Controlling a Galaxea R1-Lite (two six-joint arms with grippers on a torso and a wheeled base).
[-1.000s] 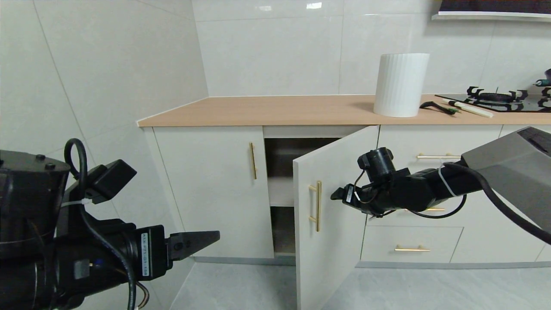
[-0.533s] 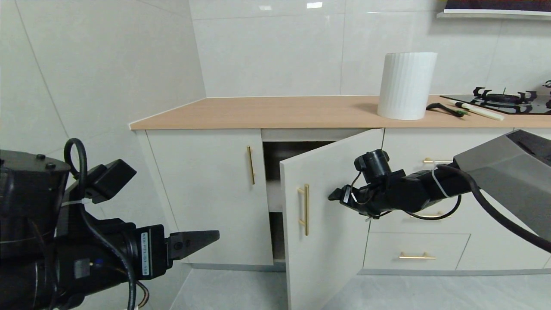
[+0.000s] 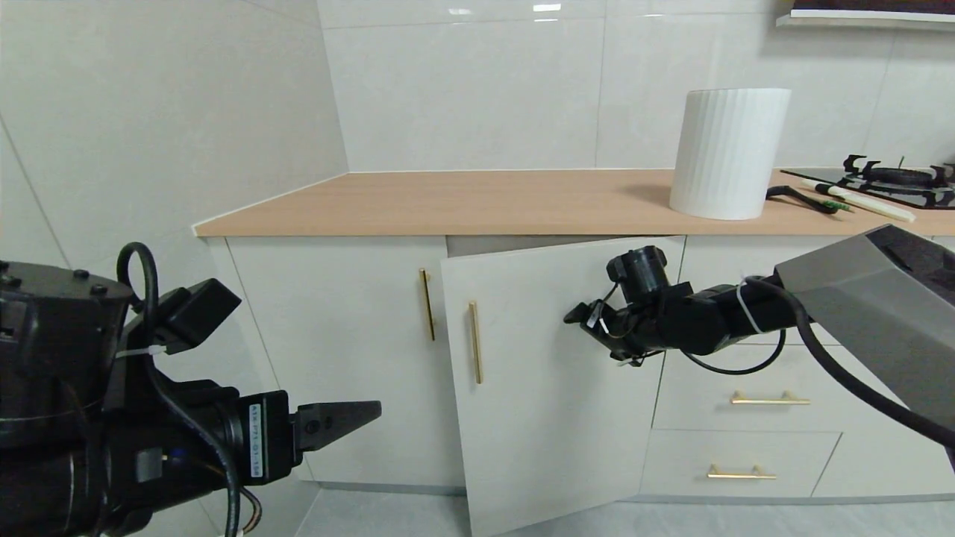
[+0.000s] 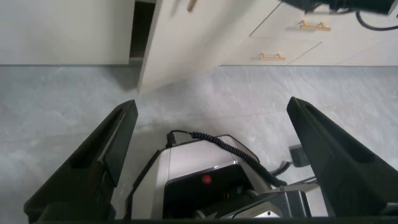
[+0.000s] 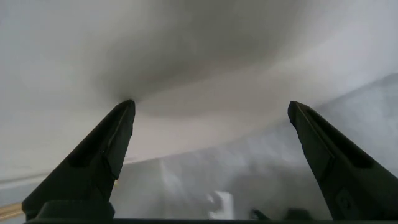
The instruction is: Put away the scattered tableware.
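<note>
A black-handled utensil (image 3: 802,197) and a pale stick-like utensil (image 3: 865,201) lie on the wooden counter (image 3: 462,201), right of a tall white ribbed container (image 3: 727,153). Below the counter, a white cabinet door (image 3: 545,388) with a gold handle (image 3: 474,341) stands slightly ajar. My right gripper (image 3: 578,315) is at the door's upper face; in the right wrist view the right gripper (image 5: 211,155) is open, with the door surface (image 5: 186,62) close before it. My left gripper (image 3: 351,418) hangs low at the left, open and empty, and in the left wrist view the left gripper (image 4: 211,155) is over the floor.
A gas stove (image 3: 891,179) sits at the counter's far right. Drawers with gold handles (image 3: 768,400) are right of the door. A second cabinet door (image 3: 336,358) stands shut to the left. Tiled walls close off the left side and back.
The cabinet door has swung from wide open to nearly shut, with my right gripper following against it. The head camera has shifted too. My left arm has kept still.
</note>
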